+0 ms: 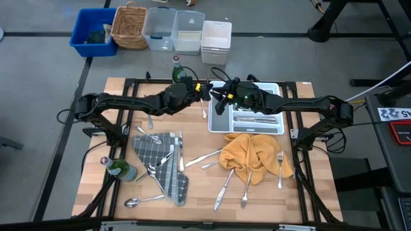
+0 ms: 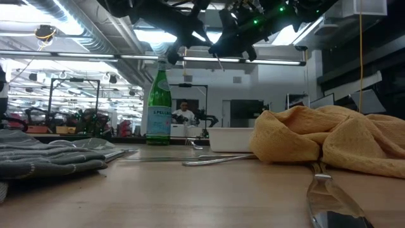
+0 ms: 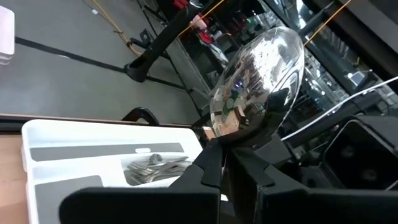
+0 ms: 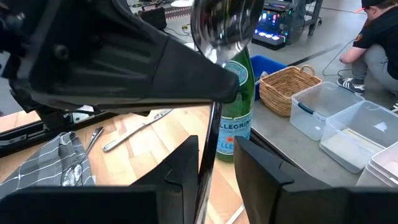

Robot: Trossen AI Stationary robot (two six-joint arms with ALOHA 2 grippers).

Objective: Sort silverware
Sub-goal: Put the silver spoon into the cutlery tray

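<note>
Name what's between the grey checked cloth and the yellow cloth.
Two silverware pieces on the wooden table, between grey checked cloth and yellow cloth; shows in high view.

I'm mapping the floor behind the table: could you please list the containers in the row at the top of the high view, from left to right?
Blue bin → wicker basket → clear tub → second clear tub → white tub.

Above the white tray [image 1: 277, 128] our two arms are matte black, built of boxy links and rounded joint housings. The right claw [image 1: 221, 101] carries small green lights; a yellow band sits by the left claw [image 1: 207, 90]. Thin black cables trail from both.
</note>
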